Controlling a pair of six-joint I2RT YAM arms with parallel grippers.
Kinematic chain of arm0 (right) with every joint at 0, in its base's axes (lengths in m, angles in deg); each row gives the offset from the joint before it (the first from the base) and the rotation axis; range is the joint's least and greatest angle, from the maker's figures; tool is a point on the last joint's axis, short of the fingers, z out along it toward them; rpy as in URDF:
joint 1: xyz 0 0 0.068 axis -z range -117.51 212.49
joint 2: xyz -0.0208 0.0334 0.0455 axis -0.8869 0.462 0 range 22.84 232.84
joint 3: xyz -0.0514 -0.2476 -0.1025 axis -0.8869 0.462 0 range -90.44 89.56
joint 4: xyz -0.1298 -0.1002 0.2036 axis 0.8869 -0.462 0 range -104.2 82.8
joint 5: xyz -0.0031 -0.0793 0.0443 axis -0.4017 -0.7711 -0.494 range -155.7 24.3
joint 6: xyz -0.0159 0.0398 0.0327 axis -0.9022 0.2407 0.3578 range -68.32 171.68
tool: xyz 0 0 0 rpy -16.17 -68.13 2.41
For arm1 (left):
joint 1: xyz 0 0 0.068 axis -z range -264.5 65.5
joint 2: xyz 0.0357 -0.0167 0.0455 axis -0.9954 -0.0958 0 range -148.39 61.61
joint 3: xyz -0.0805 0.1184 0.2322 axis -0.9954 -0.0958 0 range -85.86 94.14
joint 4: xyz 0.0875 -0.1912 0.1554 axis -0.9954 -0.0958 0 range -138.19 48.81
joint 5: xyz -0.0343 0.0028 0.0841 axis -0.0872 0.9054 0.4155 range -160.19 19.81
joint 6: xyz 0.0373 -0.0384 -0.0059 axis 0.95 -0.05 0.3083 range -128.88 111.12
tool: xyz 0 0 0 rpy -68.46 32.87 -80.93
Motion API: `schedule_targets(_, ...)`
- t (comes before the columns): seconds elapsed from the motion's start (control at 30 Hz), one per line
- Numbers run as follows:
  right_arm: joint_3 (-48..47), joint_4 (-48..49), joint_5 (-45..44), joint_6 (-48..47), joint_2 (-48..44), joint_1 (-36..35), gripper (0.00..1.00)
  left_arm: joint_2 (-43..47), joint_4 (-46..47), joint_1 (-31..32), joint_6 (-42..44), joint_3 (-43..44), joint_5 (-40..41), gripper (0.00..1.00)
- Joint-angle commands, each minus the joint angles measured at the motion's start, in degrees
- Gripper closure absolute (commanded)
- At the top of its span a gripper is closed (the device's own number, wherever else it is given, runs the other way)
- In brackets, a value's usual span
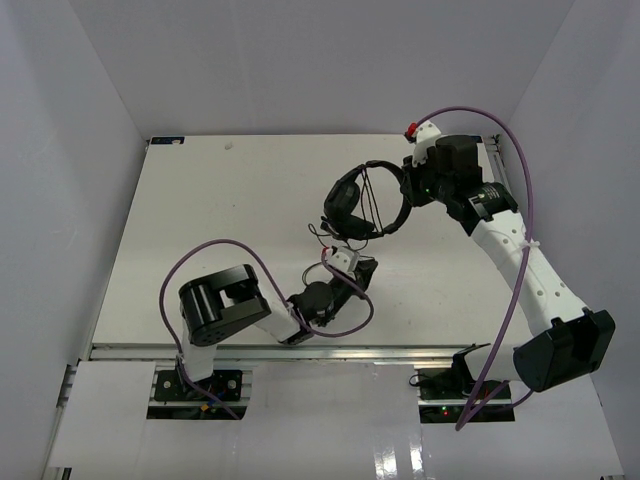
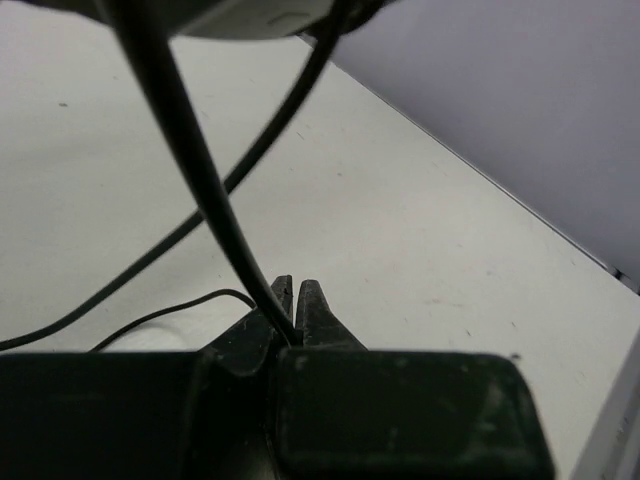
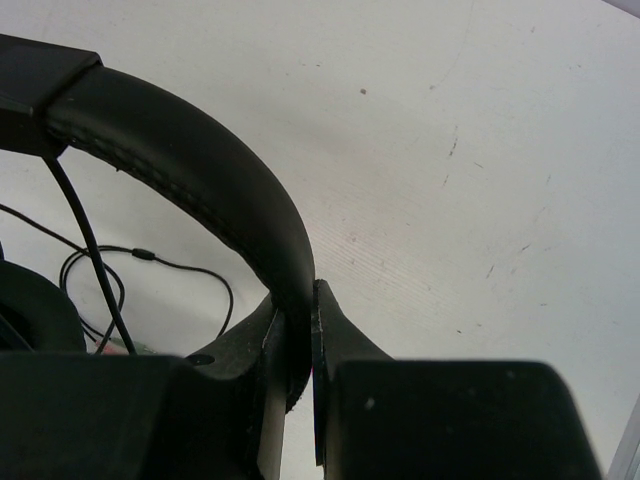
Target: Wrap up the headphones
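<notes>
White table [image 1: 200,200], faint scuffs; pale walls [image 1: 300,60] around.

Close to my left wrist lens the cable [image 2: 190,150] is a thick blur that runs off the top edge, its far end out of sight. My right wrist view cuts the headphones [image 3: 190,160] at the left edge. One earcup [image 3: 30,305] shows only partly, and the headband's lower end is lost between my right fingers [image 3: 335,330].

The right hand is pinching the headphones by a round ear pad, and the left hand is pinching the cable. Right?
Not quite. The right hand grips the headband, not an ear pad; the right wrist view shows it. The left hand does pinch the cable.
</notes>
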Motion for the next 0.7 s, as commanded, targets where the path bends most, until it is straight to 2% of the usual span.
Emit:
schedule_targets(0.0, 0.36, 4.26, -1.53, 0.95, -2.81, 0.47, 0.92, 13.58, 3.51, 0.95, -4.2, -7.13, -13.97, 1.0)
schedule_targets(0.07, 0.85, 4.56, -1.75, 0.65, -2.89, 0.55, 0.92, 20.91, -2.99, 0.95, -9.0, -10.2, -18.31, 1.0)
schedule_targets(0.17, 1.88, 5.13, -1.78, -0.31, -3.24, 0.65, 0.92, 33.74, -18.98, -0.7, -14.69, -12.09, -25.05, 1.0)
schedule_targets(0.27, 3.56, 6.31, -1.36, -1.72, -3.8, 0.63, 0.92, 44.91, -33.64, -3.79, -21.85, -10.02, -36.07, 1.0)
schedule_targets(0.37, 5.48, 7.41, -0.72, -2.64, -3.96, 0.56, 0.92, 52.56, -51.58, -7.33, -24.34, -5.18, -41.4, 1.0)
schedule_targets(0.57, 6.73, 8.07, -0.65, -4.84, -4.15, -0.2, 0.92, 55.53, -71.19, -16.16, -26.22, 7.75, -49.28, 1.0)
schedule_targets(0.67, 8.35, 8.86, -1.58, -6.53, -5.39, -1.19, 0.92, 53.65, -75.29, -20.71, -28.88, 11.7, -53.14, 1.0)
